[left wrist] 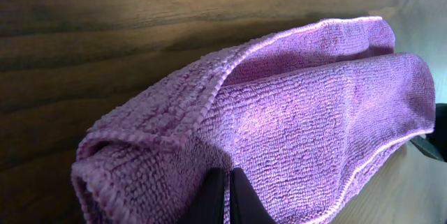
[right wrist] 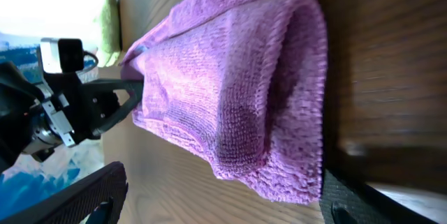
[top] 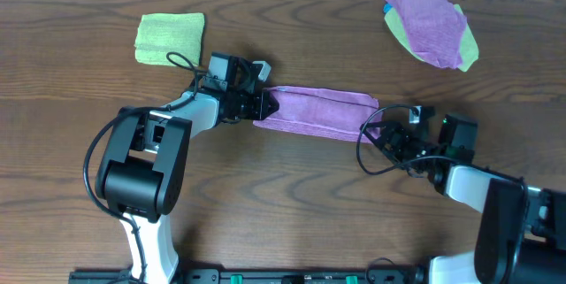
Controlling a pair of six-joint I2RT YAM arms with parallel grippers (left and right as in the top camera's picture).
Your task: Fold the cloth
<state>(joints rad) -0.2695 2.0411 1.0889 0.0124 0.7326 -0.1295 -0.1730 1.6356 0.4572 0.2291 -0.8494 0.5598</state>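
At centre of dark wood table (top: 292, 19): cloth (top: 318, 111), long folded strip. Left gripper (top: 263, 104) pinches its left end; right gripper (top: 376, 132) spread at right end. Green cloth (top: 170, 38), mixed pile (top: 431, 23) behind, apart.

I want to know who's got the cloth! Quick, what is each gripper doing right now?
Left gripper: closed, pinching one end of the purple cloth.
Right gripper: open at the other end, holding nothing.

Open tabletop (top: 382, 65) between cloth (top: 318, 111) and far pile (top: 431, 24)
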